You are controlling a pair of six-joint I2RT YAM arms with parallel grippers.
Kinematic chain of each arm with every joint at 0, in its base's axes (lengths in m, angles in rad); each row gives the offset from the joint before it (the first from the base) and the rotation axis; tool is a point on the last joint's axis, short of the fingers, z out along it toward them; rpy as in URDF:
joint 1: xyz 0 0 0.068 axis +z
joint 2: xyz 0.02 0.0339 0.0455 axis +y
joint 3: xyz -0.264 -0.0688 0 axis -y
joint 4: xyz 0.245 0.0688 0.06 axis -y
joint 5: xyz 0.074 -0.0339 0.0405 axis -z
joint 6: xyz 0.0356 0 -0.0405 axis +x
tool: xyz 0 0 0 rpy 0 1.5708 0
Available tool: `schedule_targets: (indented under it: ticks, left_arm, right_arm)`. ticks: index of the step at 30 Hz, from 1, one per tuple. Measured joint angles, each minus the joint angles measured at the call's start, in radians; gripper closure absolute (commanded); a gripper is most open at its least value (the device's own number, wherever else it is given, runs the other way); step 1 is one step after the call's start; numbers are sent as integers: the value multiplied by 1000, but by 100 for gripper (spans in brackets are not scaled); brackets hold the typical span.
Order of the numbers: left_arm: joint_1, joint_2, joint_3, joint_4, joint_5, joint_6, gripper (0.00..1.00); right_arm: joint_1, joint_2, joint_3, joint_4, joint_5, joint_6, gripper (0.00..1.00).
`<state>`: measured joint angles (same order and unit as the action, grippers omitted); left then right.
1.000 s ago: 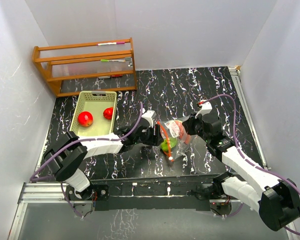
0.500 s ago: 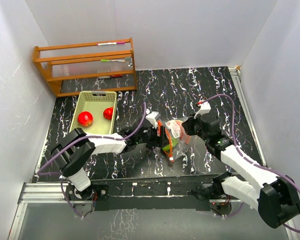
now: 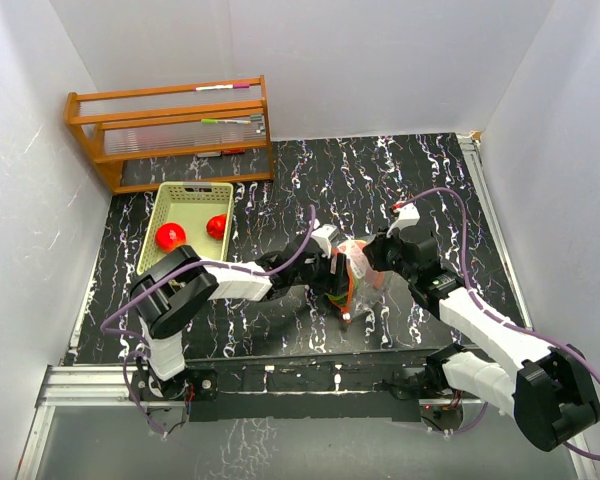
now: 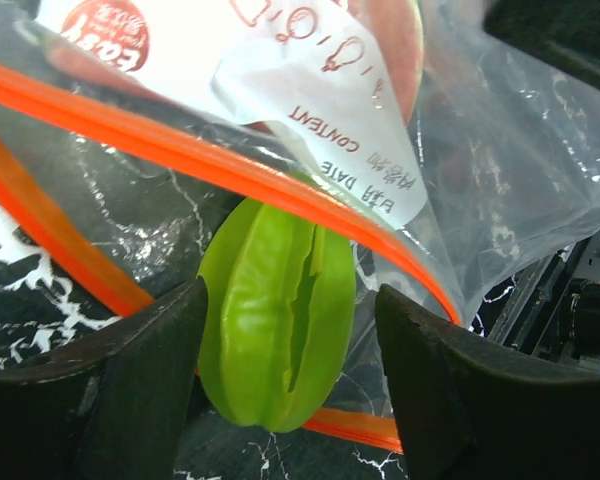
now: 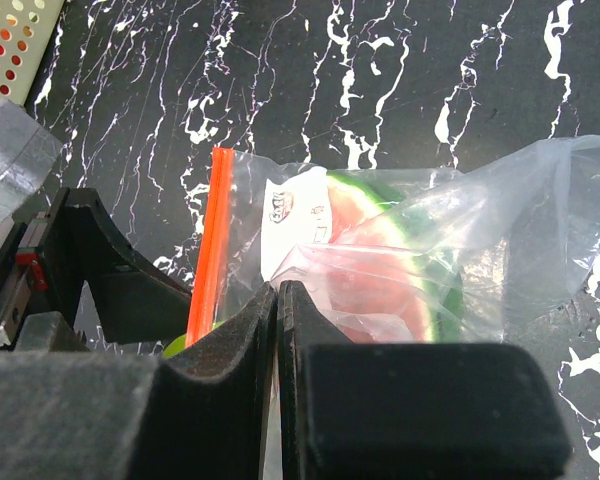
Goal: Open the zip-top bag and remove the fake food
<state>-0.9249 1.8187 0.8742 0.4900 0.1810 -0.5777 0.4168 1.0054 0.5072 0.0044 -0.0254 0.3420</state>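
Note:
The zip-top bag (image 3: 356, 258) lies mid-table, clear with a red-orange zip strip (image 4: 180, 152) and a white label (image 4: 325, 105). A red watermelon slice with green rind (image 5: 390, 275) is inside it. A green ridged piece (image 4: 280, 315) sits at the bag's open mouth, between the two zip strips. My left gripper (image 4: 290, 295) is open, one jaw on each side of the green piece. The piece lies close to the left finger (image 4: 140, 385), with a gap to the right one. My right gripper (image 5: 278, 288) is shut on a fold of the bag's plastic and holds it up.
A pale green slotted basket (image 3: 192, 192) at the left holds two red round fruits (image 3: 170, 236). A wooden rack (image 3: 170, 125) stands at the back left. White walls close the table on three sides. The left gripper's body (image 5: 110, 275) shows beside the bag in the right wrist view.
My left arm has reached to the right, up to the bag's mouth, and its jaws now stand round the green piece. The right gripper has kept its hold and barely moved.

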Motion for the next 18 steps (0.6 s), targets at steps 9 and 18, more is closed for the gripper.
schedule_targets:
  ticks: [9, 18]
  left_arm:
    - [-13, 18, 25, 16, 4, 6, 75]
    - [-13, 14, 26, 13, 5, 10, 82]
  right_arm:
    - [0, 3, 0, 0, 0, -1, 92]
    - [0, 4, 0, 0, 0, -2, 92]
